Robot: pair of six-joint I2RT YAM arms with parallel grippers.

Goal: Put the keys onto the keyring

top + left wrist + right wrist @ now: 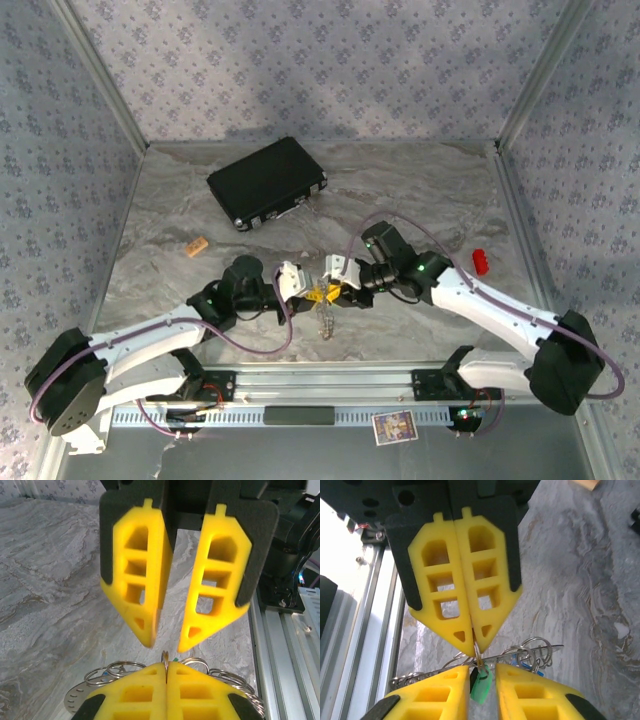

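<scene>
My left gripper [472, 646] is clenched on a wire loop [476, 654] of the keyring [75, 699], close in front of me. My right gripper [165, 641] stands released, the green tag [480, 687] hanging between its parted fingers. Farther back lies the case [266, 182].

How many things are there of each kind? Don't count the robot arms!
Black case: 1
Small tan block: 1
Small red thing: 1
Picture card: 1
Bunch of rings and keys, pinched by the left tool: 1
Total: 5
</scene>
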